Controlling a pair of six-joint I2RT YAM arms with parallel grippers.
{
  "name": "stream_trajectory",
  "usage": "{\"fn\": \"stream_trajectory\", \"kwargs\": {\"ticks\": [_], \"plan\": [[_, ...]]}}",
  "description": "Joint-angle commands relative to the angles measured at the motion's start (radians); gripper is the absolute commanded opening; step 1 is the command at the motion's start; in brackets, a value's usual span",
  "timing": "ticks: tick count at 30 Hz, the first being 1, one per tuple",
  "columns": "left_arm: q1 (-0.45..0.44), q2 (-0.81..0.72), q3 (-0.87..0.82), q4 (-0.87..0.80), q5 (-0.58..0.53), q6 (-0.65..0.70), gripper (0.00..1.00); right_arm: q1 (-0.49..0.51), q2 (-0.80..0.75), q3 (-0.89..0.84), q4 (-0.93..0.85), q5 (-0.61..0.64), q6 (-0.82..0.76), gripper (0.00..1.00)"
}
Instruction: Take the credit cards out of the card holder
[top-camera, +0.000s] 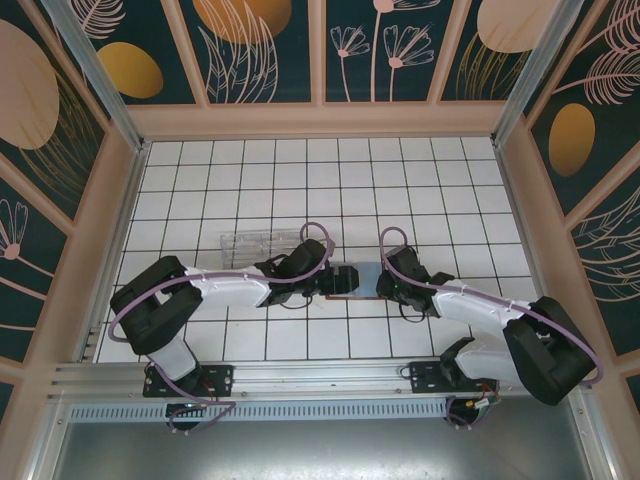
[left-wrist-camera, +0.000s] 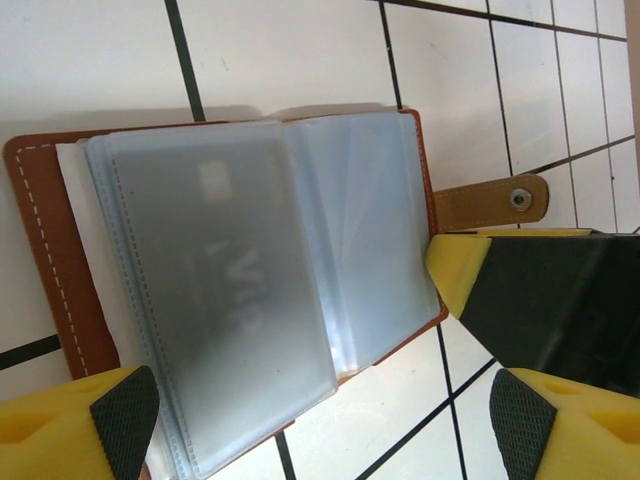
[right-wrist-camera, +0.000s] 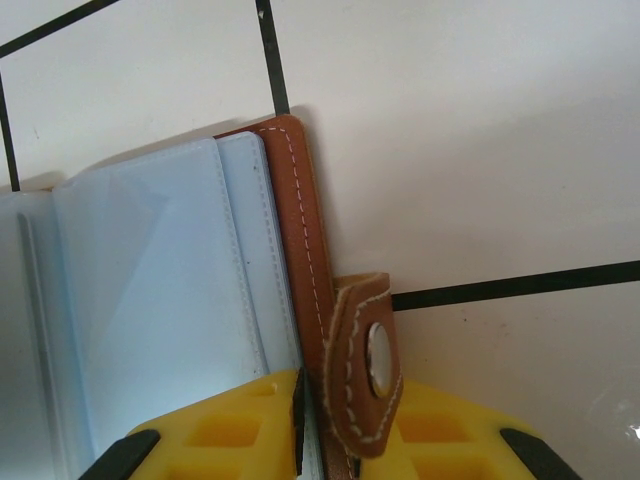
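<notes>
Bright, even overhead light, soft shadows. Glare whitens the card holder (left-wrist-camera: 250, 300) inside; wrist views blur up close.

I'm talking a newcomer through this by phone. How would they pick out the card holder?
On the white tiled table, look mid-front, between the left gripper and right gripper. The card holder lies open there: brown leather cover, blue-grey clear sleeves, snap strap, unlike the colourless plastic box back-left of it.
</notes>
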Motion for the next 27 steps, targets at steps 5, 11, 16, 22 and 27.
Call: {"fn": "stream_trajectory", "kwargs": {"ticks": [5, 11, 16, 22, 27], "plan": [[-0.003, 0.036, 0.015, 0.018, 0.032, 0.012, 0.88, 0.0, 0.005, -0.023, -0.014, -0.016, 0.005, 0.21], [-0.003, 0.036, 0.009, 0.046, 0.045, 0.012, 0.88, 0.0, 0.006, -0.027, -0.011, -0.016, 0.008, 0.21], [-0.003, 0.036, 0.009, 0.073, 0.07, 0.01, 0.88, 0.001, 0.012, -0.029, -0.004, -0.02, 0.009, 0.21], [-0.008, 0.079, 0.018, 0.09, 0.09, 0.009, 0.88, 0.004, 0.012, -0.029, -0.004, -0.021, 0.011, 0.21], [-0.011, 0.08, 0.026, 0.088, 0.09, 0.013, 0.89, 0.006, 0.014, -0.032, -0.001, -0.019, 0.012, 0.21]]}}
